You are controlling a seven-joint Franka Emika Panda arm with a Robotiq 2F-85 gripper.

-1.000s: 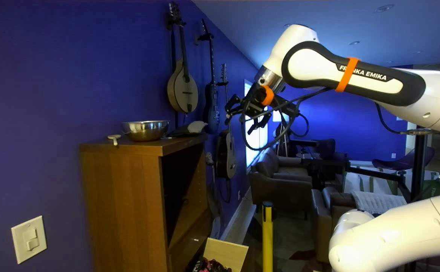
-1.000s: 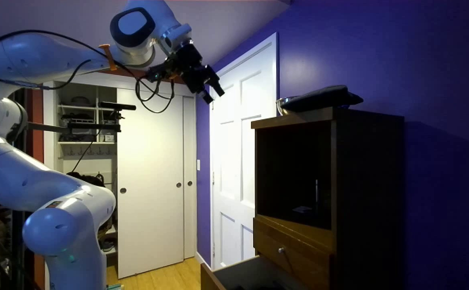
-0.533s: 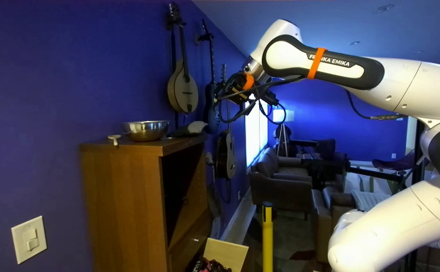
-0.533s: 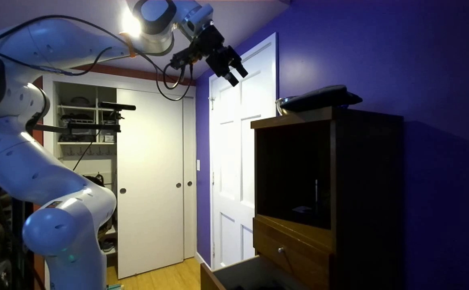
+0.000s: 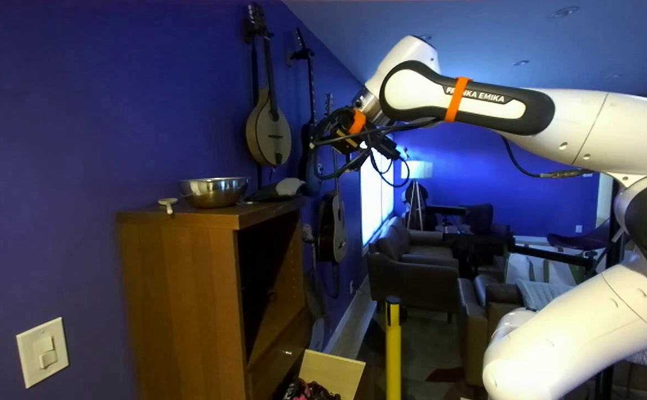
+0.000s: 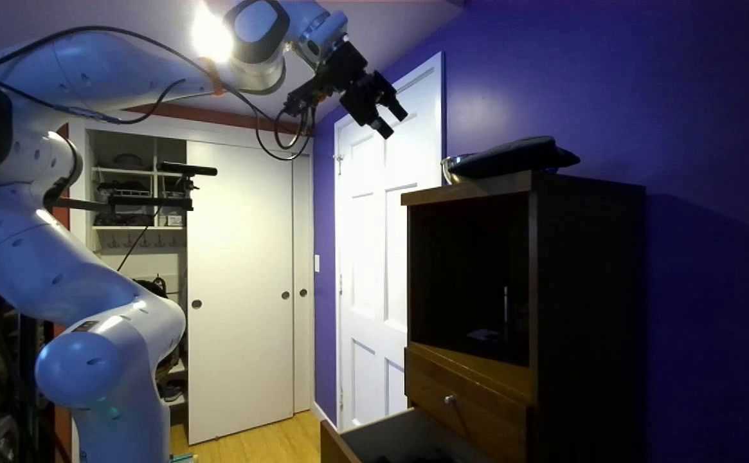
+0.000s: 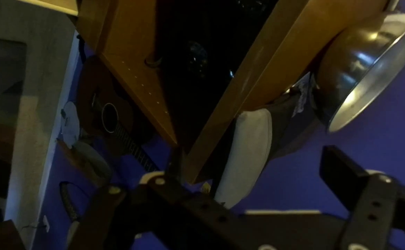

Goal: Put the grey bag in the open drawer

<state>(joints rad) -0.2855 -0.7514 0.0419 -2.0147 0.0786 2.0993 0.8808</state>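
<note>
My black gripper hangs, fingers apart; the soft pale-grey pouch lies by a front corner of the brown wooden cabinet top, perhaps overhanging.

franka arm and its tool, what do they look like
The Franka arm is white and rounded, with "FRANKA EMIKA" lettering on a black-bordered panel, partly hidden by an orange strap. Black cables run along it. The black tool has two jointed, blunt-tipped fingers.
</note>
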